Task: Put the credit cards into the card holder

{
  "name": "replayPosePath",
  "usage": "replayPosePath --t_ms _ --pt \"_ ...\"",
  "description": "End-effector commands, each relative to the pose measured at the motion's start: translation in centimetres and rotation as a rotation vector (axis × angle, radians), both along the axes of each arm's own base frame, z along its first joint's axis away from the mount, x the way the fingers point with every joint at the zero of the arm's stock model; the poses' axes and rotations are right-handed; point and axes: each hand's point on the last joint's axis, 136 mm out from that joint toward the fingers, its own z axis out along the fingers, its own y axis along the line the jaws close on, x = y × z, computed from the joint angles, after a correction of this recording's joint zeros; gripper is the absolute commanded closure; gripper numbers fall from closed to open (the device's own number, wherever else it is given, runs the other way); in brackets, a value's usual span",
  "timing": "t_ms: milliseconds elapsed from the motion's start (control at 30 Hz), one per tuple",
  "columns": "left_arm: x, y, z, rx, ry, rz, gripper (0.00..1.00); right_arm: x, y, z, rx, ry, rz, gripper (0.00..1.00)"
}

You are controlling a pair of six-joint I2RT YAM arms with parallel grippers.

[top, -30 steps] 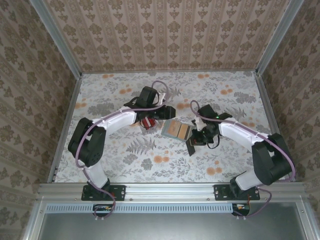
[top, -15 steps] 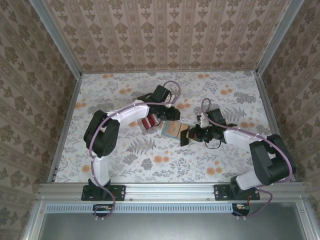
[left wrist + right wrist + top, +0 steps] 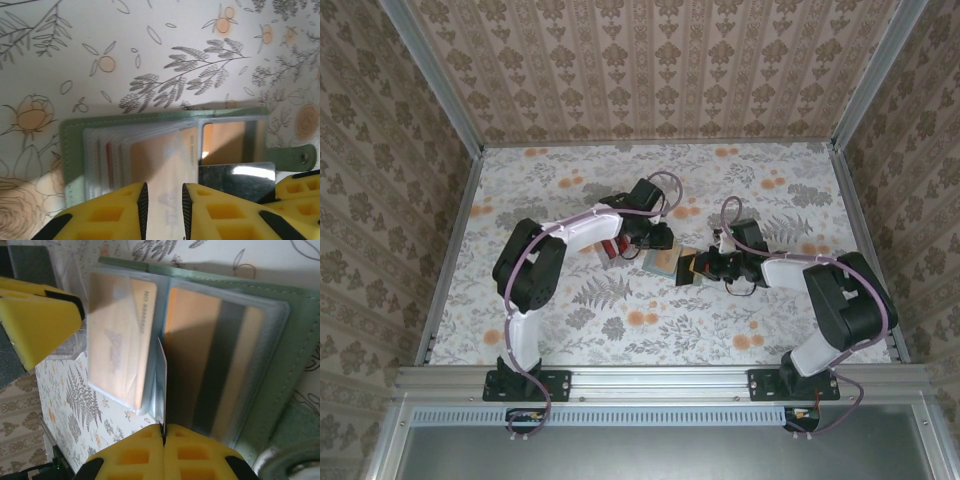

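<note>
Two arms reach inward over the floral table (image 3: 570, 330) and meet near its middle. Between them the grey-green card holder (image 3: 70, 160) lies opened flat on the tabletop, its clear sleeves fanned out and its snap tab (image 3: 292, 157) sticking out on one side. A red-and-white striped block (image 3: 611, 247) sits just beside the holder, under the left arm.

One tan card (image 3: 122, 340) is already in a sleeve, with another beside it across the fold.

Left gripper (image 3: 164, 207): down at the holder, jaws a narrow gap apart over the sleeve with the tan card; cannot tell whether they pinch it.

Right gripper (image 3: 163, 432): clenched on a credit card (image 3: 235, 175) with a shiny face. It is held edge-on, its far edge at the fold between the sleeves.
</note>
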Motion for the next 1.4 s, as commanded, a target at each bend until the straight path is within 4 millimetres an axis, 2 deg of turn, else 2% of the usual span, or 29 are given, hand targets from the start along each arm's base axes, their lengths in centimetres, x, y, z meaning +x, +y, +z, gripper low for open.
replayPosePath --t_ms 0,367,667,867,1167,1367 --pt "-0.7 1.7 -2.1 0.082 0.022 -0.006 0.77 0.8 0.3 0.5 0.053 -0.028 -0.014 1.00" --pt "-1.2 2.5 -3.6 0.111 0.042 0.002 0.86 0.9 -0.5 2.5 0.041 -0.064 -0.026 1.00" --pt "-1.4 3.1 -3.8 0.130 0.044 0.000 0.92 2.4 0.4 1.0 0.077 -0.048 -0.017 1.00" --pt "-1.7 3.3 -4.5 0.137 0.065 0.004 0.95 2.5 0.6 0.1 0.090 -0.020 -0.012 1.00" --pt "-1.6 3.7 -4.5 0.139 0.067 0.012 0.98 2.3 -0.4 2.8 0.071 -0.071 -0.021 1.00" --pt "-1.7 3.4 -4.5 0.115 0.067 0.011 0.98 2.6 -0.2 3.3 0.078 -0.074 -0.015 1.00"
